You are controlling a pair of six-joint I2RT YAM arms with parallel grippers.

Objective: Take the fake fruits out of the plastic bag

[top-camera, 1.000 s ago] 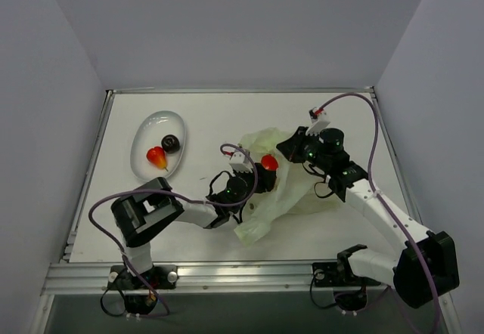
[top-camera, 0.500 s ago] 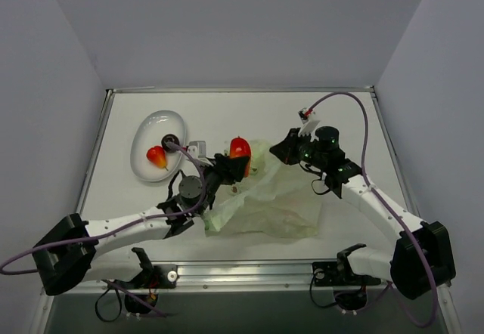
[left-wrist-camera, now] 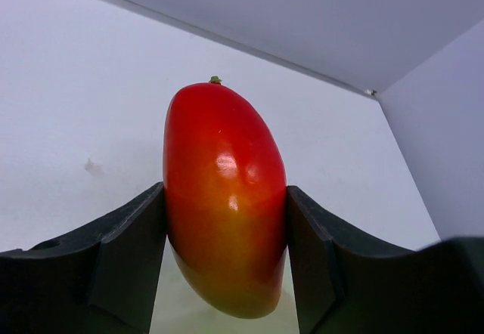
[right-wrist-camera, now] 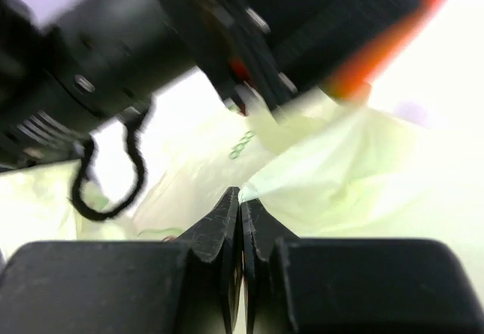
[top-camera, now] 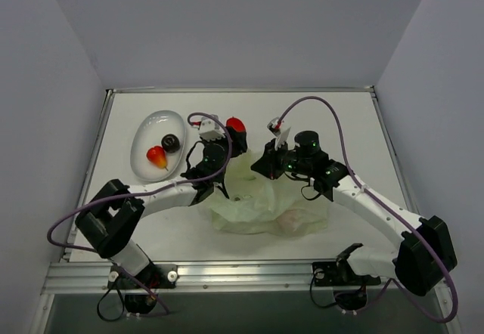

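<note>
My left gripper (left-wrist-camera: 224,232) is shut on a fake fruit (left-wrist-camera: 223,198), a glossy red piece fading to orange-yellow at its lower end, upright between both fingers. From above, that fruit (top-camera: 237,126) is held over the table between the white dish and the plastic bag (top-camera: 265,209). The bag is pale green and translucent, crumpled in the table's middle. My right gripper (right-wrist-camera: 241,198) is shut on a fold of the bag (right-wrist-camera: 340,175), pinching its upper edge (top-camera: 261,169). A faint reddish shape (top-camera: 291,217) shows through the bag. Another red-orange fruit (top-camera: 156,156) lies in the dish.
A white oval dish (top-camera: 144,134) stands at the back left and also holds a dark round piece (top-camera: 171,143). Purple cables loop over both arms. Grey walls close the table on three sides, and a metal rail runs along the near edge.
My left gripper has carried the red fruit up out of the bag and back toward the dish. My right gripper has shifted left with the bag's edge, and the bag has flattened.
</note>
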